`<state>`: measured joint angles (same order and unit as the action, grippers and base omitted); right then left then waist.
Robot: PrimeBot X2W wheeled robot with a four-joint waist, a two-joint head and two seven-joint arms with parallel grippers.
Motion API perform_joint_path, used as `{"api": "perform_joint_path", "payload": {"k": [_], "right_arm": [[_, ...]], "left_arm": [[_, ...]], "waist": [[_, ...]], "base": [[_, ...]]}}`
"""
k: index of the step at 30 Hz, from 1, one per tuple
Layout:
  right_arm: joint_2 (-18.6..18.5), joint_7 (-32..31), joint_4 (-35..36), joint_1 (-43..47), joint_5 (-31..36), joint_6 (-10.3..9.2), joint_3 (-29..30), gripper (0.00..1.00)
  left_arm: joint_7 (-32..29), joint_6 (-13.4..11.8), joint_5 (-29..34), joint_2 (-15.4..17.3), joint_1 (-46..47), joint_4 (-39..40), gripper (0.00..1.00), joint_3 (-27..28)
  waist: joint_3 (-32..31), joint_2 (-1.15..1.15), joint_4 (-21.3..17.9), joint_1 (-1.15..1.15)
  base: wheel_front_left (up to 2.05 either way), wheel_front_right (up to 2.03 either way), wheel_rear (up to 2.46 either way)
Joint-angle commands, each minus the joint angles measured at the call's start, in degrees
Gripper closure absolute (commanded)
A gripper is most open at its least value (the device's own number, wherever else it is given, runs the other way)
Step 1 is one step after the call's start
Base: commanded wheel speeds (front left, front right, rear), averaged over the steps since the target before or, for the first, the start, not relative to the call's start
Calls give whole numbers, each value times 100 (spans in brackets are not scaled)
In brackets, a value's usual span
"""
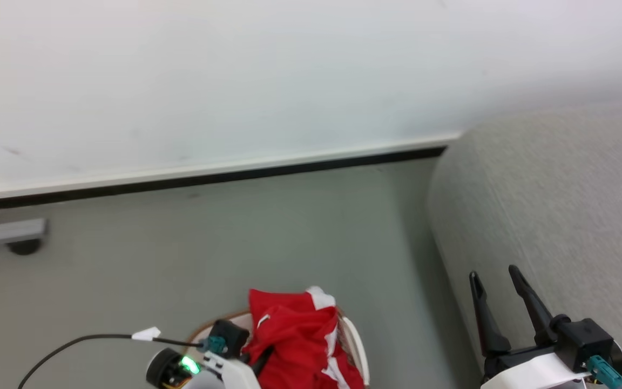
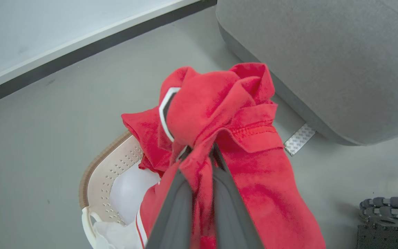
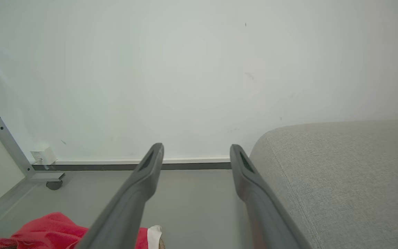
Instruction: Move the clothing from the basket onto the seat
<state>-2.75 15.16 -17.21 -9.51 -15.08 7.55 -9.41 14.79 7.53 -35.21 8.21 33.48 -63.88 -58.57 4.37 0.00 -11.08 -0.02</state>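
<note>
Midway, the left tool (image 2: 199, 152) pinches red clothing (image 2: 219, 103) above the basket (image 2: 116, 162), lower centre; right tool (image 1: 493, 273) spread, idle; seat (image 1: 548, 189), right, shows no garment yet.

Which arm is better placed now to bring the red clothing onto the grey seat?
The left: the left gripper is shut on the red clothing over the basket. The right gripper is open and empty.
</note>
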Motion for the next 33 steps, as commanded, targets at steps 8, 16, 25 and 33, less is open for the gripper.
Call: {"api": "perform_joint_path", "payload": {"k": [8,16,25,33], "right_arm": [[-36,0,-196,380,112,-12,-367,0],[-25,0,-199,450,-69,-12,-635,0],[-24,0,-195,346,-207,-12,-945,0],[-24,0,-226,133,-355,-12,-1347,0]], "left_arm": [[36,-198,-58,101,-82,1250,100,726],[37,-507,119,273,18,2435,100,1302],[37,-763,93,488,236,3488,100,1712],[-107,-942,81,573,242,4002,100,1728]], "waist": [[-764,0,864,2],[-835,0,973,2],[-745,0,933,2],[-738,0,902,2]], "base": [[0,0,0],[0,0,0],[0,0,0],[0,0,0]]}}
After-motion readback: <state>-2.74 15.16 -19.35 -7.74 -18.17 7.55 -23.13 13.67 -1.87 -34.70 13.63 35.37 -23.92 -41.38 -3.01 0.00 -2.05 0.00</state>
